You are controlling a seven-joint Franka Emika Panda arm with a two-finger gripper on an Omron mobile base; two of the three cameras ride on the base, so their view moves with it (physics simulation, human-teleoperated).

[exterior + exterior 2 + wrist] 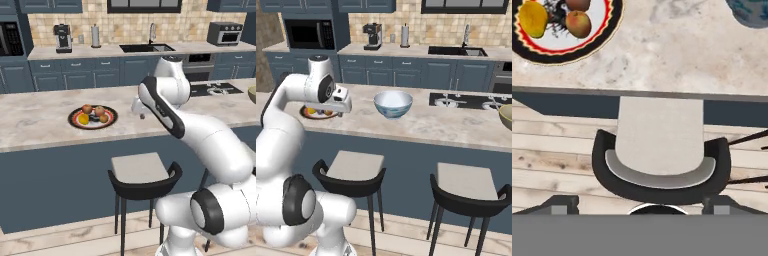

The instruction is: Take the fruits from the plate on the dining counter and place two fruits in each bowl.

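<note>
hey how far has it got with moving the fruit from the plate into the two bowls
Nothing looks done yet: four fruits sit on the plate on the dining counter. The blue and white bowl looks empty; the olive bowl is cut off at the frame edge. The hand hovers open, holding nothing. All four placements remain.

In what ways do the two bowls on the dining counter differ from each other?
The light blue and white bowl is fully in sight near the middle of the dining counter; the olive bowl is cut off at the picture's right edge. The blue bowl has a white inside and a patterned outside; the olive bowl is one plain colour. The blue bowl stands nearer the plate. Both are deep, round and upright.
</note>
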